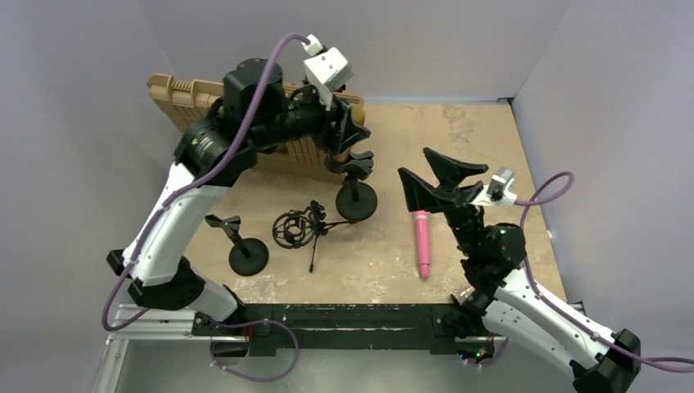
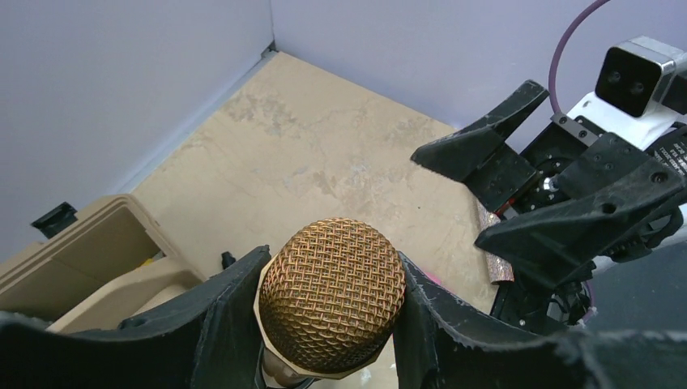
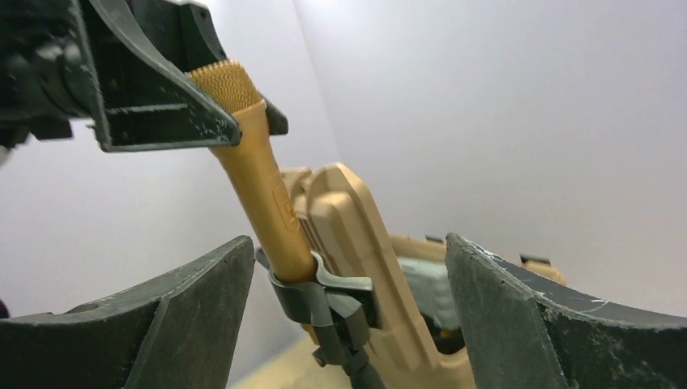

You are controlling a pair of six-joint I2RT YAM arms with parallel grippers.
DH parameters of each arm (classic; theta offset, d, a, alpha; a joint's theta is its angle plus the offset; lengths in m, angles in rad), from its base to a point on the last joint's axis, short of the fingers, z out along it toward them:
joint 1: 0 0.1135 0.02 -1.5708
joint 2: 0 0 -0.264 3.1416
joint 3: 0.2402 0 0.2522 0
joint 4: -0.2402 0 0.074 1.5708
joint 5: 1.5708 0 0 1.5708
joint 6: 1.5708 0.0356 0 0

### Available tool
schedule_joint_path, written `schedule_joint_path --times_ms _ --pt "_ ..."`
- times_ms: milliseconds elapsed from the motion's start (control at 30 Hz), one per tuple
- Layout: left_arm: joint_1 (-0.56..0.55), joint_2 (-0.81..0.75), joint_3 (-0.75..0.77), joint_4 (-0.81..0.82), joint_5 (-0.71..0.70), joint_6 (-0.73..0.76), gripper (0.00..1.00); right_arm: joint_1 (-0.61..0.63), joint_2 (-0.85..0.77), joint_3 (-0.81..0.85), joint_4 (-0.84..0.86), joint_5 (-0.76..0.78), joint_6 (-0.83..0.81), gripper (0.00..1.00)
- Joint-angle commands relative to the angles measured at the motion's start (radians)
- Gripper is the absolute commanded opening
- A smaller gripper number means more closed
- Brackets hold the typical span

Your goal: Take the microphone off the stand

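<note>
The left pincer (image 2: 330, 258) is pinching the gold mic (image 3: 253, 174) by its mesh head, one finger pressed against each side of the grille. The mic's lower body sits in the grey clip (image 3: 312, 293) atop the stand (image 1: 357, 201), and in the right wrist view it leans at a tilt, head up and to the left. The stand's round black base hangs above the desk (image 1: 491, 139) near the middle, just in front of a tan case (image 1: 187, 97) that lies toward the back left. The right pincer (image 1: 413, 160) is spread wide and holds nothing; it hangs to the right of the stand, fingers pointing toward the clip, apart from mic and stand alike. A pink mic (image 1: 422, 244) lies flat on the desk beneath the right arm. To the left of the stand, a second stand (image 1: 248, 255) with a bare clip sits on its own round base, and between the two stands is a black shock mount (image 1: 292, 229) on thin legs.
</note>
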Motion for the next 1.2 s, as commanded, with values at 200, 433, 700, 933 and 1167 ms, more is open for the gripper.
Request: schedule_joint_path --times_ms 200,433,700,933,1167 --pt "0.014 -0.194 -0.102 -0.027 0.024 -0.072 0.0 -0.001 0.068 0.036 0.071 -0.094 -0.024 0.86" --pt "0.014 -0.35 -0.371 0.069 0.132 -0.103 0.0 0.003 0.139 0.022 0.11 -0.328 -0.055 0.86" --pt "0.014 -0.414 -0.515 0.106 0.129 -0.085 0.0 0.048 0.139 -0.053 0.119 -0.46 -0.032 0.86" --pt "0.014 -0.493 -0.616 0.096 0.154 -0.034 0.0 0.209 0.233 -0.064 0.141 -0.369 -0.023 0.87" --pt "0.013 -0.548 -0.684 0.057 0.157 -0.015 0.0 0.232 0.265 -0.098 0.285 -0.399 -0.012 0.86"
